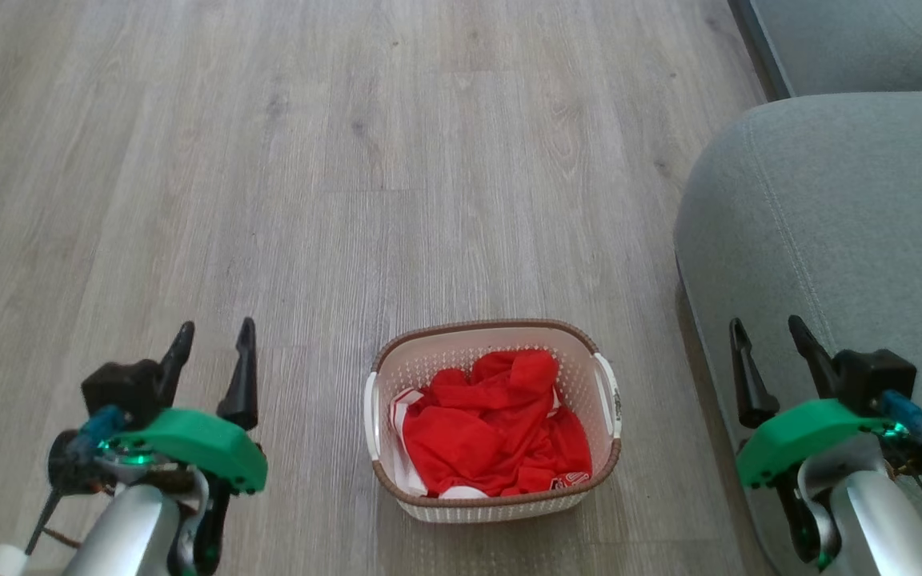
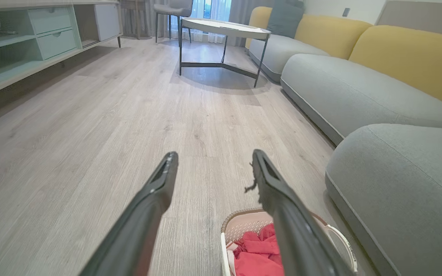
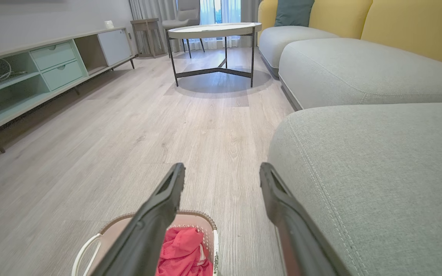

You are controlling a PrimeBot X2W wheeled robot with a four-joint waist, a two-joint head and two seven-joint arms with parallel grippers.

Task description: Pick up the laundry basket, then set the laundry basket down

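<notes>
The laundry basket (image 1: 461,340) stands on the wood floor between my two arms, cream-white and perforated, with a brown woven-look rim and a white handle on each side; red cloth (image 1: 493,424) fills it. My left gripper (image 1: 213,334) hangs open to the basket's left, apart from it, holding nothing. My right gripper (image 1: 767,331) is open to the basket's right, over the sofa's edge, also empty. In the left wrist view the basket (image 2: 244,224) peeks out low behind the right finger (image 2: 278,191). The right wrist view shows the basket (image 3: 196,218) at the bottom, under the left finger (image 3: 163,203).
A grey sofa (image 1: 837,224) stands close on the basket's right. Farther off are a round coffee table (image 2: 225,28) on dark legs, yellow sofa backs (image 2: 409,53) and a low pale-green cabinet (image 3: 33,76) along the left wall. Bare wood floor (image 1: 349,160) stretches ahead.
</notes>
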